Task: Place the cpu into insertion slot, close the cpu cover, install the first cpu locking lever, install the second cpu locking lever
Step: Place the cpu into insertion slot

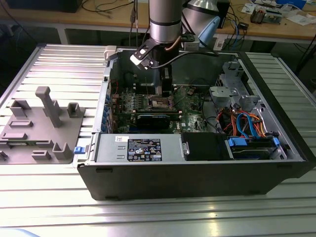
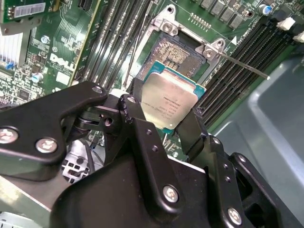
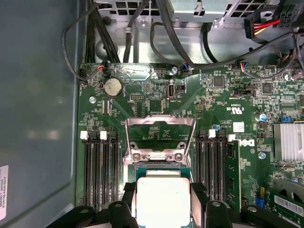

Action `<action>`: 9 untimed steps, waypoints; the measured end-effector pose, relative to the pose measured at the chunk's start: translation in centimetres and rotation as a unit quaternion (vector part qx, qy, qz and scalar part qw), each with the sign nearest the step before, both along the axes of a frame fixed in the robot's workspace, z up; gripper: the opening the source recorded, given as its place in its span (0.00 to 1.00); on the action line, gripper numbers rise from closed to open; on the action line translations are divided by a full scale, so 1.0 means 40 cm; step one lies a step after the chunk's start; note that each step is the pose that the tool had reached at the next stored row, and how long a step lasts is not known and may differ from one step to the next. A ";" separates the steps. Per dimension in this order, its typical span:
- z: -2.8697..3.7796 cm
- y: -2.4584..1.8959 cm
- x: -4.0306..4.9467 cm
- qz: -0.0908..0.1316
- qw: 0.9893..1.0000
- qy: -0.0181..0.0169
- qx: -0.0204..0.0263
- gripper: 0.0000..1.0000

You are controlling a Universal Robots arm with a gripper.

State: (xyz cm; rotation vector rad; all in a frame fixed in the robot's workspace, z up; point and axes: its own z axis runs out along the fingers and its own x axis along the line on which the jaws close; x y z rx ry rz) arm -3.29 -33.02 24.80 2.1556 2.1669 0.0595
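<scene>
Gripper around cpu, top up

A black label with white print and a small white sticker, just beside it toward the exterior view's left, sit on the top face of the grey metal box inside the open black computer case; their wording is too small to make out. In the second wrist view, the small flat square silver-topped cpu carries fine dark print, and a white printed logo stands on the green circuit board.
</scene>
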 end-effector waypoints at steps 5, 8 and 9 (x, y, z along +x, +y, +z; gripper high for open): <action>-0.013 0.001 -0.002 0.000 1.000 0.000 0.000 0.54; -0.018 0.002 -0.002 0.000 1.000 0.000 0.000 0.54; -0.020 0.003 -0.002 0.000 1.000 0.000 0.000 0.54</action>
